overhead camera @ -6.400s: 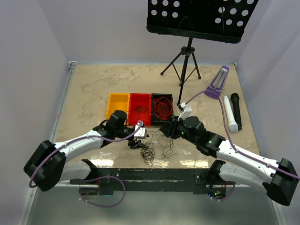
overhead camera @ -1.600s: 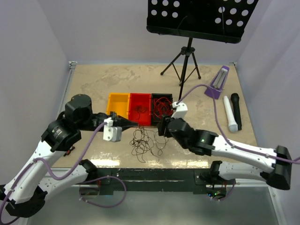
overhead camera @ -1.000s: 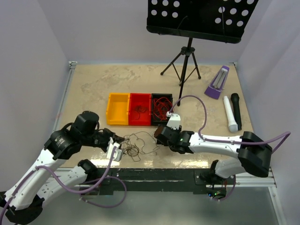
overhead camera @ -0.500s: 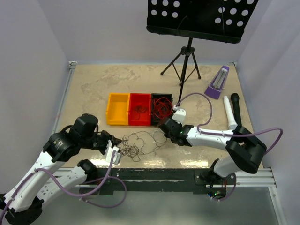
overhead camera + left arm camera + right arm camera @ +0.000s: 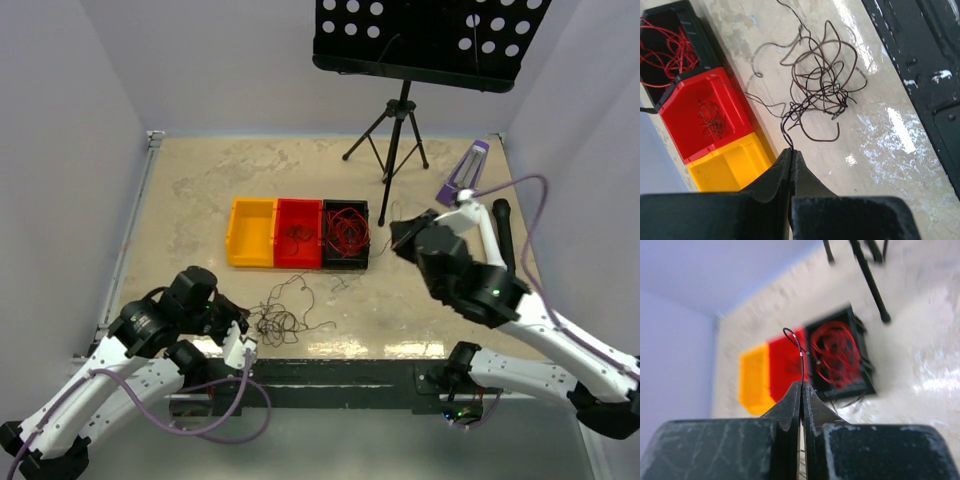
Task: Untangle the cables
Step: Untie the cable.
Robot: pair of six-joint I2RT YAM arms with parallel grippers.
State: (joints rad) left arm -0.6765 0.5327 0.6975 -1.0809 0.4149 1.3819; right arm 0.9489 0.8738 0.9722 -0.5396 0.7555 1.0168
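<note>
dark cables [image 5: 283, 318] are seen in a loose tangle on the table [image 5: 200, 180], in front of the black bin [image 5: 345, 265] and to its left, nearer the arm bases. one strand of that tangle is pinched between the closed tips of the left tool [image 5: 790, 150], which is placed further to the front-left of the black bin, well apart from it. red cables [image 5: 347, 228] are coiled inside the black bin. a red bin [image 5: 298, 262] holding a small dark clump is set against the black bin's left side, with a yellow bin [image 5: 250, 235] beyond it. the right tool [image 5: 801, 386] is clamped on a single thin dark strand [image 5: 802, 365], just right of the black bin.
</note>
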